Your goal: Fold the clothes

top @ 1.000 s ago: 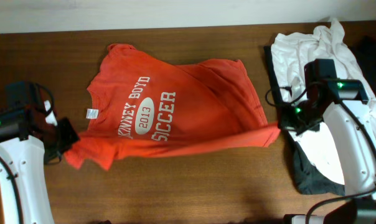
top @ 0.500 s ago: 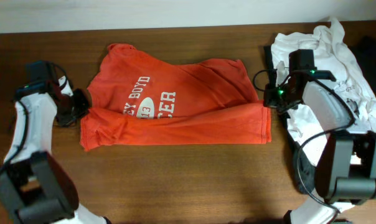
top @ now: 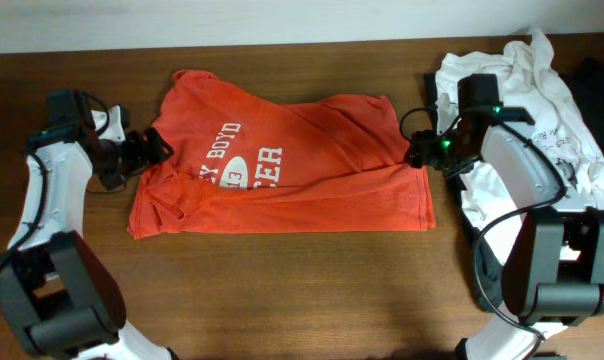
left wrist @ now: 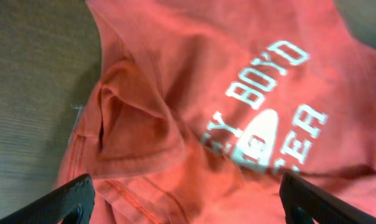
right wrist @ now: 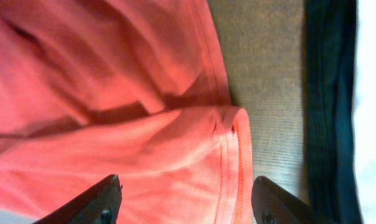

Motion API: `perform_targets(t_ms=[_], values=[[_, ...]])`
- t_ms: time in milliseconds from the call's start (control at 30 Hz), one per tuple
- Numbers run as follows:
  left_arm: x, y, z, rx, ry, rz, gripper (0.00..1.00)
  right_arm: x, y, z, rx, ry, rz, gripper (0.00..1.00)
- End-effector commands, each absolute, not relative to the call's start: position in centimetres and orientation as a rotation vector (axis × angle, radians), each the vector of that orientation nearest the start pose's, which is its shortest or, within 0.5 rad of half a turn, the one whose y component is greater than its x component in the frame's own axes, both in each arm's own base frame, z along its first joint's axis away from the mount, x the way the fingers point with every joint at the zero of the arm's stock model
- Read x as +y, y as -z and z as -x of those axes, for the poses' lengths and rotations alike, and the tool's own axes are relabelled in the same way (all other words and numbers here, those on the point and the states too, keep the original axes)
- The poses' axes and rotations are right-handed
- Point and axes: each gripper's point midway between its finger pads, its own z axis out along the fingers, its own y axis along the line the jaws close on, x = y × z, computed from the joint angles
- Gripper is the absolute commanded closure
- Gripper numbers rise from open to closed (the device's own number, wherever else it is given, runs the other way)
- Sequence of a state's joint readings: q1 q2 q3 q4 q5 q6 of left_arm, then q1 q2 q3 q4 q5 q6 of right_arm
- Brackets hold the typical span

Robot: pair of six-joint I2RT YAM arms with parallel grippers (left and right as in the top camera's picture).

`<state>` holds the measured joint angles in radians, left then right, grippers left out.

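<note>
The T-shirt (top: pixel 322 190) is orange-red, with white block lettering (top: pixel 267 160) and a white oval (top: pixel 232 178) holding orange-red digits. The tee (top: pixel 552 80) is white with small dark print. The counter (top: pixel 282 290) is brown with a wood grain.

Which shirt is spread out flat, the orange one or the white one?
The orange shirt with white letters, in the middle. The white shirt is crumpled in a heap at the right.

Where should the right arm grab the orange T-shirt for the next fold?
Likely the folded right-hand corner of the orange T-shirt, approached from the right over the wooden table. There the hem doubles into a raised, rounded edge, right under the open right gripper.
</note>
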<state>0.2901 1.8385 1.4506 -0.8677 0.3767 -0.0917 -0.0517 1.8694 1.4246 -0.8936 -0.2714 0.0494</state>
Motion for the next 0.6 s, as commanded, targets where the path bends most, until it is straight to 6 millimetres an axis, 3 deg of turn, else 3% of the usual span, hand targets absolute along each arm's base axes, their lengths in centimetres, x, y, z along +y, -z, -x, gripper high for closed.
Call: perform_targets(t_ms=[0,67,133,400,567], values=[[4.0,-15.0,-39.9,2.698,0.488,0.306,0.06,2.2,-10.3,-39.0,2.93,-0.369,-0.091,0.36],[2.7,-13.7,-38.2,2.801,0.454,0.262,0.06,2.7,-8.8,-37.3,2.999,-0.377,-0.09,0.64],[2.3,-12.5,-37.2,2.861,0.397,0.244,0.06,3.1,-7.2,-36.3,3.029,-0.381,-0.076,0.74],[0.2,-7.3,-33.1,3.05,0.239,0.135,0.06,4.0,-1.2,-33.5,3.053,-0.392,-0.055,0.74],[-0.9,-5.1,-32.1,3.075,0.224,0.084,0.09,4.1,0.0,-33.0,3.048,-0.385,-0.045,0.74]])
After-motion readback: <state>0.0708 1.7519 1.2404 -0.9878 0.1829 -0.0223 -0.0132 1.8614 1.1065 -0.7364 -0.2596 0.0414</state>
